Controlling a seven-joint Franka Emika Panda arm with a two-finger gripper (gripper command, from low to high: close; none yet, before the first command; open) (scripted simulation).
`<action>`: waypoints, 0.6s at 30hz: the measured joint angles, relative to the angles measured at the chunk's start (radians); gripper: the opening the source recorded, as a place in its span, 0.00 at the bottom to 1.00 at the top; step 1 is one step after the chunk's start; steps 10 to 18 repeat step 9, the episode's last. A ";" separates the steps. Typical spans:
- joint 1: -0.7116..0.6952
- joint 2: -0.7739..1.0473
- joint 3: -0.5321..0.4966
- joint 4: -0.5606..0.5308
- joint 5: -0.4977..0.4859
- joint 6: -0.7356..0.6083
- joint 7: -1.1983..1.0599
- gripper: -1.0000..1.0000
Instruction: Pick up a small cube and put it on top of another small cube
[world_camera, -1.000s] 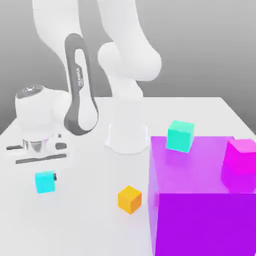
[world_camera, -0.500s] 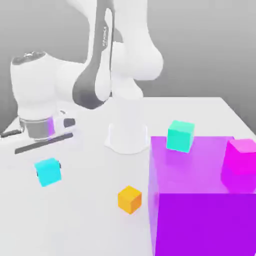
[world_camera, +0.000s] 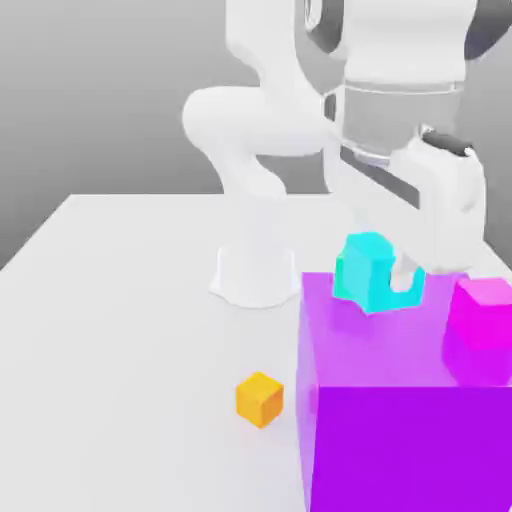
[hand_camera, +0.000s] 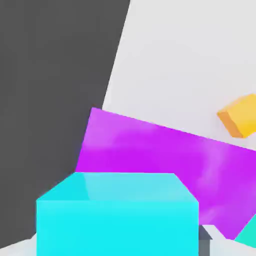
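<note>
Your gripper (world_camera: 372, 285) grips the cyan cube (world_camera: 366, 257), which hangs in front of the teal cube (world_camera: 400, 296).

The small cube (world_camera: 372, 262) has been lifted from the table's left and carried near the teal cube (world_camera: 352, 283) by the gripper (world_camera: 385, 275).

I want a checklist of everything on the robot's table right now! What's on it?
Surface: white table, flat.
Job's things: sky-blue cube carried at the claw, in front of the green cube, which peeks out on top of the big purple cube.
Clutter: big purple cube; pink cube; orange cube alone on the table.
Claw: claw near the green cube; shut on the sky-blue cube.
Cables: nothing seen.
Surroundings: plain grey backdrop.
</note>
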 joint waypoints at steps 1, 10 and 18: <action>0.025 0.013 0.026 0.012 -0.006 -0.003 -0.021 0.00; 0.047 0.059 0.060 -0.031 -0.025 0.078 -0.027 1.00; 0.047 0.059 0.060 -0.031 -0.025 0.078 -0.027 1.00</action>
